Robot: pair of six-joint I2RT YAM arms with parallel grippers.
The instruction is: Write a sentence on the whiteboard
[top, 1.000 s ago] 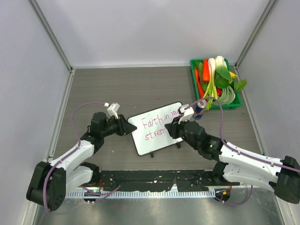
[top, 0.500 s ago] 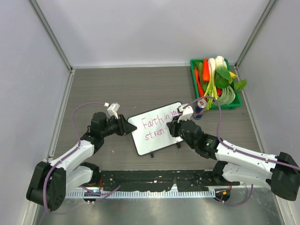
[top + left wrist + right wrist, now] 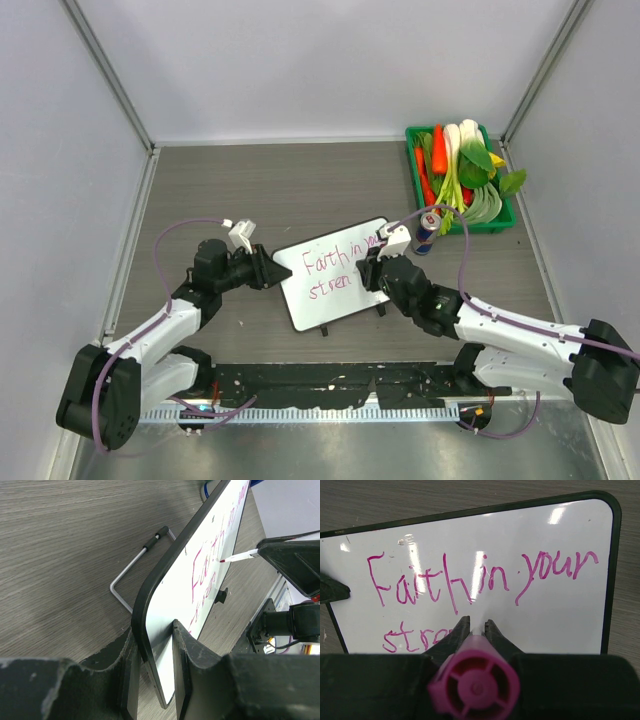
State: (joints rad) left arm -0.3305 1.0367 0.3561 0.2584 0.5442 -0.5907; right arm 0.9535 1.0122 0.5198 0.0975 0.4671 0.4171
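The whiteboard (image 3: 335, 295) stands tilted on the table between the arms, its left edge pinched by my left gripper (image 3: 278, 272). In the left wrist view, both fingers of the left gripper (image 3: 155, 645) are shut on the whiteboard's (image 3: 210, 545) dark rim. The sentence (image 3: 470, 577) is pink handwriting, "Faith in your" above a second line starting "stre", partly hidden by my fingers. My right gripper (image 3: 477, 625) is shut on a pink marker (image 3: 475, 680) that points at the whiteboard (image 3: 560, 615). The marker (image 3: 240, 556) has its tip close to the writing.
A green tray (image 3: 505, 215) of carrots, leeks and greens sits at the back right. A small red and blue can (image 3: 427, 232) stands just right of the board. A wire stand (image 3: 132, 570) lies behind the board. Grey walls enclose the table.
My right arm has shifted slightly left toward the board with the marker. The left gripper and the board have stayed put.
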